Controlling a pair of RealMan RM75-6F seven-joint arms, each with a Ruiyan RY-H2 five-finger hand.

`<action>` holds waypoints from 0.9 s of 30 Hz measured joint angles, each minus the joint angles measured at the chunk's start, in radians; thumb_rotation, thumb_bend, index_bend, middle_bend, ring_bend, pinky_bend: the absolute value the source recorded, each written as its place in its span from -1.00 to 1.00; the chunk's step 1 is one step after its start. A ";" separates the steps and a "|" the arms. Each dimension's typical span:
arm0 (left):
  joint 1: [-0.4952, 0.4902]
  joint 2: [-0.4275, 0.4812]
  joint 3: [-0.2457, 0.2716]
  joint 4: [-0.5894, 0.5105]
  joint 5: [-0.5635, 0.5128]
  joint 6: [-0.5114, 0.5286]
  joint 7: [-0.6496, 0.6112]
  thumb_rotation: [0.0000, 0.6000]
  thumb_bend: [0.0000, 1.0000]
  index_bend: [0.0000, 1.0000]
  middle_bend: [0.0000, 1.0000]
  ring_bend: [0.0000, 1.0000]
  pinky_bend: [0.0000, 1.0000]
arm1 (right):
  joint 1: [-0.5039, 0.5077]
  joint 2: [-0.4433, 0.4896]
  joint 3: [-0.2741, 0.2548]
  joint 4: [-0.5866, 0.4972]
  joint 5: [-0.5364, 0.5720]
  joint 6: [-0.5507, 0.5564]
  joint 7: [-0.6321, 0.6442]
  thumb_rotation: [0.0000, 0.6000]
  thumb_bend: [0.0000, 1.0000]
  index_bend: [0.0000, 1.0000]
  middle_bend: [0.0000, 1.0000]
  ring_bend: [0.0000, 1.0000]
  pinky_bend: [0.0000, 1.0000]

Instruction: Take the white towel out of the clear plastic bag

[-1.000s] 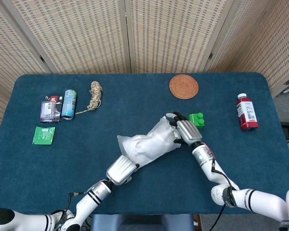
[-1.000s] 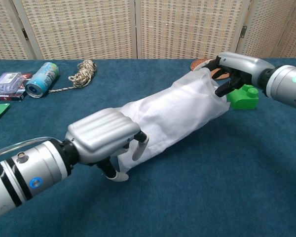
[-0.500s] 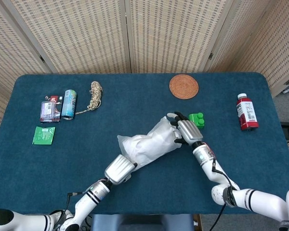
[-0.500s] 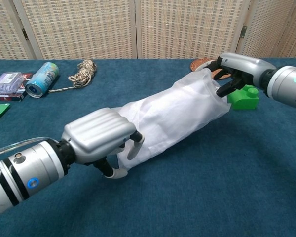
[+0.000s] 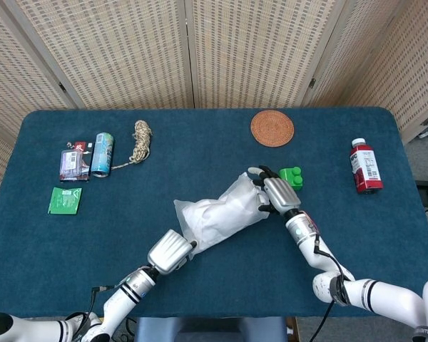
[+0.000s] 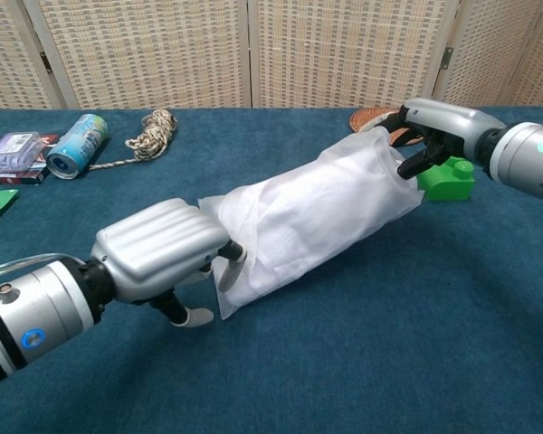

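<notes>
From the head view: clear plastic bag (image 5: 225, 211) lies mid-table with the white towel (image 5: 212, 217) filling it. Right hand (image 5: 274, 194) pinches the bag's far end beside the green block (image 5: 292, 177). Left hand (image 5: 170, 251) sits at the near end, further back toward the robot than a second ago, while the bag has not followed. Can (image 5: 102, 154), rope (image 5: 140, 140), coaster (image 5: 272, 127) and red bottle (image 5: 364, 166) lie well apart, untouched.

From the chest view: left hand (image 6: 163, 255) has its fingers curled at the bag's near corner (image 6: 224, 291); cannot tell whether fabric is pinched. Right hand (image 6: 428, 132) is clamped on the bag edge. More of the bag shows at the near end than before. Judgement: extraction starting; most of the towel is not yet out.
</notes>
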 measured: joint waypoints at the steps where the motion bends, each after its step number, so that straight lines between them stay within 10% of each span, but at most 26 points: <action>1: 0.000 -0.002 -0.001 0.002 0.001 0.000 -0.001 1.00 -0.56 0.10 1.00 1.00 1.00 | 0.000 0.000 0.000 0.000 0.000 -0.001 0.000 1.00 0.23 0.47 -0.71 -1.00 -0.70; 27: -0.017 -0.036 -0.026 0.022 -0.014 -0.031 0.034 1.00 -0.56 0.20 1.00 1.00 1.00 | -0.005 0.002 -0.002 0.002 -0.004 -0.005 0.010 1.00 0.23 0.47 -0.71 -1.00 -0.70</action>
